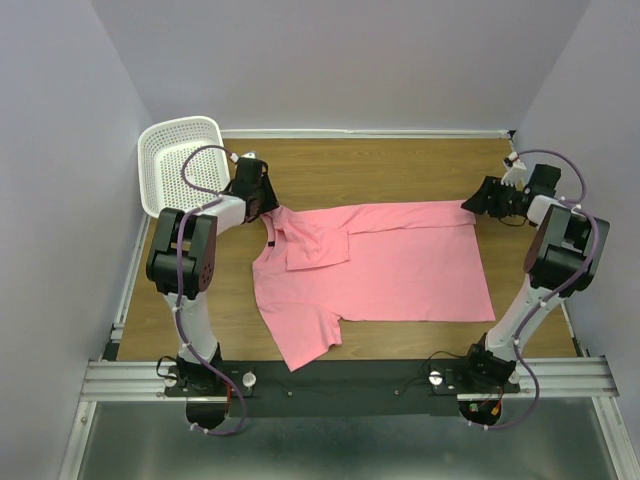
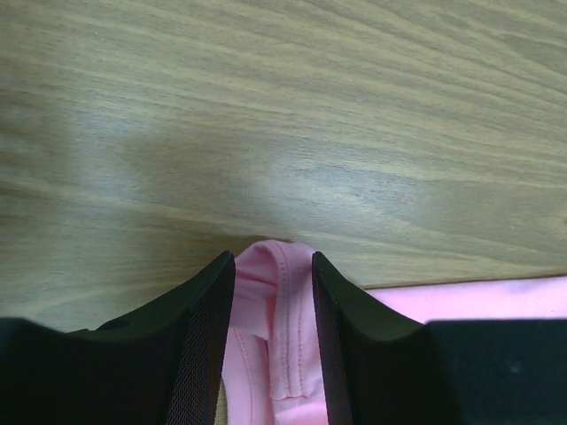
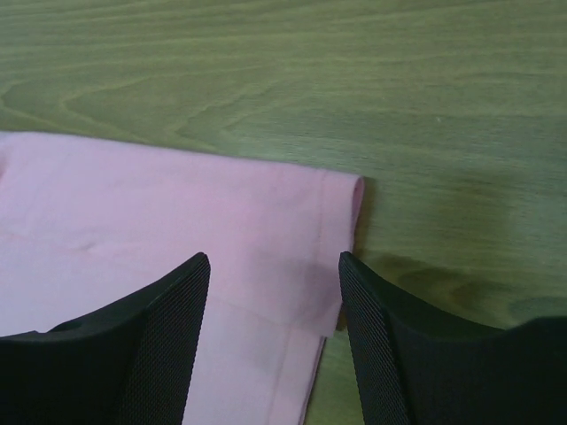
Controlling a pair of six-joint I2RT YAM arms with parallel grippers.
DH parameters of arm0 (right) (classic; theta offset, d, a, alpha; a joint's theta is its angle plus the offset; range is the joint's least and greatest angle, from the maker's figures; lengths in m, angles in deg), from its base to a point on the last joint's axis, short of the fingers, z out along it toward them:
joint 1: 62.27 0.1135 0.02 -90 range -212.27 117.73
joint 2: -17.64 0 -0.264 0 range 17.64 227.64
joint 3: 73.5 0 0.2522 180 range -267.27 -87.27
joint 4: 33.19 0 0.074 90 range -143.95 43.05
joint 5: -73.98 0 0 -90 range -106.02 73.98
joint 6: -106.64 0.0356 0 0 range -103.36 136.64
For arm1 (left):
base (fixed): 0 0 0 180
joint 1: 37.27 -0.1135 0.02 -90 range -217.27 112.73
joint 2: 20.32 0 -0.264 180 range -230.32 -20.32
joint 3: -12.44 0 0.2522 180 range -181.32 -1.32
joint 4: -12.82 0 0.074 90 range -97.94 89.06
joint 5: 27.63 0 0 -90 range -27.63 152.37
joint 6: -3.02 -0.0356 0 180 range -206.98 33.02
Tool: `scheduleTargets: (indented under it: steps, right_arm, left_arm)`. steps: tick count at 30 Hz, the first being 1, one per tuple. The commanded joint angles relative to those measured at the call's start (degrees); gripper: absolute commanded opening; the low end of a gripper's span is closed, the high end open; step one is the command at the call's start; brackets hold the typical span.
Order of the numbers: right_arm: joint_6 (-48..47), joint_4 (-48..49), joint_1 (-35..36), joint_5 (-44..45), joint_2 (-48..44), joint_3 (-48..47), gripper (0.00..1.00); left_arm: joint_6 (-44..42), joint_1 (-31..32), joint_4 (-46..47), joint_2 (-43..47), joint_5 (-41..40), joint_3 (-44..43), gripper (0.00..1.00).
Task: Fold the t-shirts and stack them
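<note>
A salmon-pink t-shirt (image 1: pixel 390 265) lies spread on the wooden table, neck to the left, hem to the right, its far sleeve folded onto the chest. My left gripper (image 1: pixel 264 203) is at the shirt's far left corner. In the left wrist view the gripper (image 2: pixel 271 257) is part open around a bunched fold of the t-shirt (image 2: pixel 285 305) with a stitched hem. My right gripper (image 1: pixel 480 200) is at the far right hem corner. In the right wrist view it (image 3: pixel 273 257) is open, with the fingers on either side of the flat hem corner of the t-shirt (image 3: pixel 133 199).
A white perforated plastic basket (image 1: pixel 160 135) stands tilted at the far left corner, just behind the left arm. Bare wooden table (image 1: pixel 400 170) lies beyond the shirt. Pale walls close in the back and both sides.
</note>
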Motion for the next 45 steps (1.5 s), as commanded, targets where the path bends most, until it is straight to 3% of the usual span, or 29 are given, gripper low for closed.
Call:
scheduleTargets:
  steps: [1,7,20,30,37,40,41,45]
  right_arm:
    - [4.36,-0.63,0.00,3.73,5.12,-3.21,0.66]
    - [5.50,-0.72,0.35,5.66,9.34,-5.41,0.65]
    - [6.56,-1.86,1.23,5.58,12.42,-7.79,0.49]
    - [6.47,-2.83,1.23,5.31,12.86,-8.49,0.47]
    - [6.99,-3.09,1.23,5.49,12.86,-9.02,0.45]
    - [6.99,-3.18,1.23,5.84,13.04,-9.46,0.43]
    - [7.17,-3.27,1.23,5.84,13.30,-9.63,0.40]
    - [7.96,-3.79,1.23,5.05,14.44,-11.30,0.27]
  left_arm:
    - [-1.16,-0.67,-1.73,-1.32,-0.02,-1.62,0.48]
    - [-2.65,-1.37,-2.26,-0.80,0.59,-2.15,0.49]
    - [-3.45,-1.55,-2.43,-1.85,7.18,-3.82,0.49]
    - [-3.45,-1.55,-3.66,-1.33,7.27,-3.30,0.47]
    - [-3.01,-1.46,-3.49,-0.18,8.50,-2.68,0.33]
    - [-3.01,-1.46,-3.40,-0.18,8.94,-2.85,0.13]
    - [-2.83,-1.55,-3.49,-0.09,8.86,-2.86,0.05]
    - [-2.74,-1.55,-3.83,0.70,6.32,-3.29,0.00]
